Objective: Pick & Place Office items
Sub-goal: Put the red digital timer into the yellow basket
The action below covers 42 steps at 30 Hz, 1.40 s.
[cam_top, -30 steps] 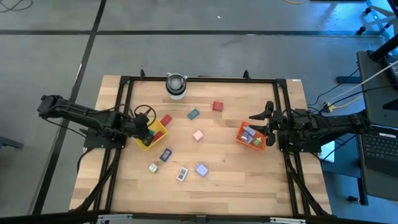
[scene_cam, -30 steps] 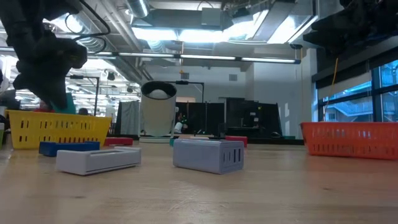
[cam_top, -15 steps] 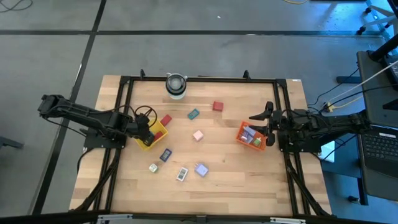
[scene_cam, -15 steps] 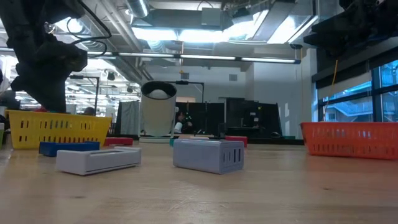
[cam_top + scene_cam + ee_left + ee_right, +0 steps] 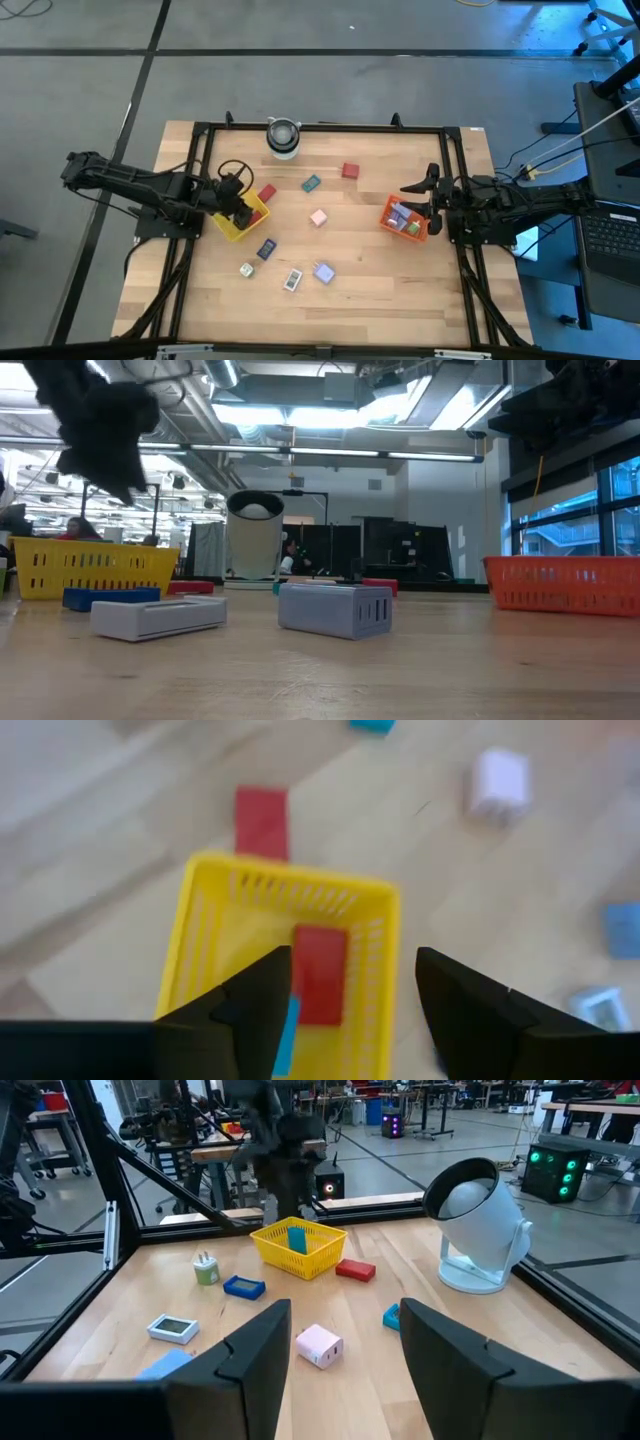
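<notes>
Flat red block (image 5: 320, 974) in yellow tray (image 5: 372, 935)

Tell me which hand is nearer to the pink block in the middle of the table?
Left. The left hand is over the yellow tray, nearer the pink block; the right hand waits by the orange tray.

We read this as a robotics lab or workshop, grey concrete floor (image 5: 330, 90), black-framed wooden table (image 5: 350, 300), open ceiling with ducts and strip lights (image 5: 330, 405), workbenches (image 5: 560, 1115), equipment racks, people (image 5: 75, 528) far behind.
</notes>
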{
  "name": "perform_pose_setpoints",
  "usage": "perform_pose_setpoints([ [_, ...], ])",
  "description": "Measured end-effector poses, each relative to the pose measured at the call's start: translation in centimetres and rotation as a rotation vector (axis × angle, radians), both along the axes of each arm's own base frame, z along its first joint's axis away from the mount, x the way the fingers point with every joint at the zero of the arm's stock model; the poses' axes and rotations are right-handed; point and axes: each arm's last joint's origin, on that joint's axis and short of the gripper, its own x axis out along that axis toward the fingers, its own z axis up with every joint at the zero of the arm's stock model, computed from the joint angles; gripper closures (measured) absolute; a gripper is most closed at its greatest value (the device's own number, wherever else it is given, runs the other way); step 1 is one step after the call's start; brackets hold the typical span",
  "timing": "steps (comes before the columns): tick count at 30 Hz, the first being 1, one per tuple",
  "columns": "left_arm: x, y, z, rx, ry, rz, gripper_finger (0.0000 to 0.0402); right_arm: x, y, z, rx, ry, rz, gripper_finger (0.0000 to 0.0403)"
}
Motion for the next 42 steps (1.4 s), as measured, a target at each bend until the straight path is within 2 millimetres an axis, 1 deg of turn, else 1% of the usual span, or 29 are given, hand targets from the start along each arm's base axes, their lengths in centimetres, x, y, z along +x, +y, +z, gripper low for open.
perform_pose_setpoints([
  [2,0.2,0.2,0.8,0.022,-0.023,0.009,0.0181,0.0,0.0,0.0,0.000,0.000,0.000,0.0215],
  [4,0.4,0.7,1.1,0.034,-0.032,0.050,0.0176,0.0,0.0,0.0,0.000,0.001,0.000,0.0215],
  [8,1.3,1.8,0.2,0.048,0.054,0.074,0.0170,0.0,0.0,0.0,0.000,0.000,0.000,0.0215],
  [11,2.4,2.8,-0.4,0.046,0.147,0.047,0.0169,0.0,0.0,0.0,0.000,0.000,0.000,0.0215],
  [15,4.2,4.3,-0.2,0.054,0.214,-0.001,0.0171,0.0,0.0,0.0,0.000,0.000,0.003,0.0215],
  [18,5.4,5.4,0.5,0.042,0.224,-0.038,0.0167,0.0,0.1,0.0,0.004,0.000,0.029,0.0215],
  [22,6.8,6.7,1.1,-0.025,0.225,-0.131,0.0157,0.0,0.1,0.0,0.006,0.001,0.049,0.0215],
  [24,7.5,7.3,1.3,-0.061,0.222,-0.165,0.0151,0.0,0.1,0.0,0.006,0.001,0.050,0.0215],
  [27,8.1,8.3,1.3,-0.081,0.261,-0.175,0.0144,0.0,0.2,0.0,0.006,0.001,0.052,0.0215],
  [30,8.4,9.3,0.9,-0.110,0.335,-0.163,0.0141,0.0,0.2,0.0,0.006,0.001,0.053,0.0215],
  [33,8.7,10.1,0.1,-0.134,0.382,-0.151,0.0141,0.0,0.2,0.0,0.008,0.001,0.066,0.0215],
  [38,9.3,10.8,-1.3,-0.165,0.433,-0.154,0.0142,0.0,0.3,0.0,0.013,0.001,0.104,0.0215],
  [42,9.5,11.0,-1.9,-0.169,0.448,-0.159,0.0143,0.0,0.3,0.0,0.013,-0.002,0.103,0.0215],
])
